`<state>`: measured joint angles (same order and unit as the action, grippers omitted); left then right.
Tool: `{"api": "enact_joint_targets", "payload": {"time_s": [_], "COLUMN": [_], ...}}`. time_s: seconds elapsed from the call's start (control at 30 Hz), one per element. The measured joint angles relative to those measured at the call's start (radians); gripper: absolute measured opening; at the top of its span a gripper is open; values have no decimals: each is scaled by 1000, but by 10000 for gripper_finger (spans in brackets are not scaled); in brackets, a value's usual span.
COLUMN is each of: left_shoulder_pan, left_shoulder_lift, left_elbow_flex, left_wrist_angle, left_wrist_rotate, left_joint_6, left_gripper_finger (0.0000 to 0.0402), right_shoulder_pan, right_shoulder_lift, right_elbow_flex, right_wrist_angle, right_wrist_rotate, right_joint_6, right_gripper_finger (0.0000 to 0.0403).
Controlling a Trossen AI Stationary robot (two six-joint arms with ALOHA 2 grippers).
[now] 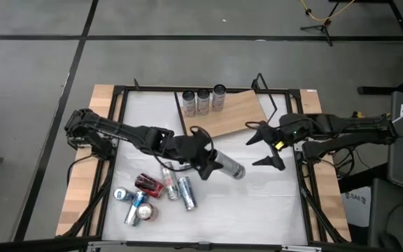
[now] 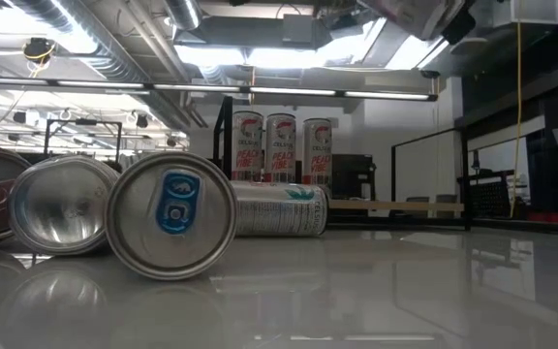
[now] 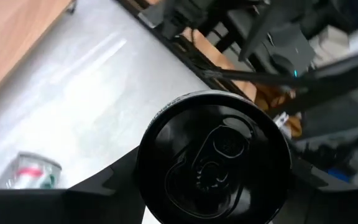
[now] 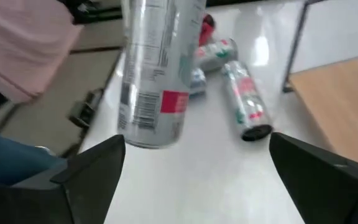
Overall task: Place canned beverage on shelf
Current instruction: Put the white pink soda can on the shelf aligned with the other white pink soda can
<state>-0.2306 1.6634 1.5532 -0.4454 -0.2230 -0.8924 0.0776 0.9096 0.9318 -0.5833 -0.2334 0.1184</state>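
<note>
My left gripper [image 1: 217, 166] is shut on a silver can [image 1: 231, 169] over the middle of the table. The can's dark top end [image 3: 213, 163] faces the left wrist camera. My right gripper [image 1: 266, 148] stands open just right of the can, its fingers apart with nothing between them, and the can [image 4: 154, 68] shows ahead of it. The wooden shelf [image 1: 235, 114] lies at the table's far side. Three cans [image 1: 203, 101] stand upright along its far left edge. My left gripper pinches the can between its two fingers, one on each side [image 3: 143, 163] near the top end. The fingers [image 3: 114, 180] come from the table's left and lie along the can. The can juts out toward the right gripper, clear of the table.
Several loose cans [image 1: 149, 196] lie on their sides at the table's near left; they fill the low view's left [image 2: 172, 215]. A black frame [image 1: 306, 175] borders the table. A person in pink [image 4: 23, 43] is beyond the table's edge.
</note>
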Motion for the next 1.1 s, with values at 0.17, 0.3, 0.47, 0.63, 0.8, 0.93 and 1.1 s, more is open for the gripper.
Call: {"api": "enact_joint_targets", "payload": {"time_s": [0.17, 0.3, 0.47, 0.63, 0.8, 0.93, 1.1], "left_shoulder_pan": [16, 26, 37, 36, 27, 18, 14], "left_shoulder_lift": [-1, -1, -1, 8, 32, 71, 132], "left_elbow_flex": [0, 0, 0, 0, 0, 0, 2], "left_wrist_angle": [-138, -301, -443, -502, -457, -326, -223], "left_wrist_rotate": [46, 93, 83, 17, -49, -49, -1], "left_joint_6": [-254, -445, -550, -574, -578, -546, -530], "left_gripper_finger": [232, 232, 232, 232, 232, 232, 232], "right_shoulder_pan": [0, 0, 0, 0, 0, 0, 1], "right_shoulder_lift": [13, 24, 40, 70, 111, 139, 154], "right_elbow_flex": [0, 0, -1, 0, 0, 0, 0], "right_wrist_angle": [-57, -67, -69, -63, -46, -46, -48], "right_wrist_rotate": [93, 112, 111, 111, 111, 111, 110], "right_joint_6": [-51, -81, -98, -98, -98, -98, -98], "right_gripper_finger": [395, 395, 395, 395, 395, 395, 395]}}
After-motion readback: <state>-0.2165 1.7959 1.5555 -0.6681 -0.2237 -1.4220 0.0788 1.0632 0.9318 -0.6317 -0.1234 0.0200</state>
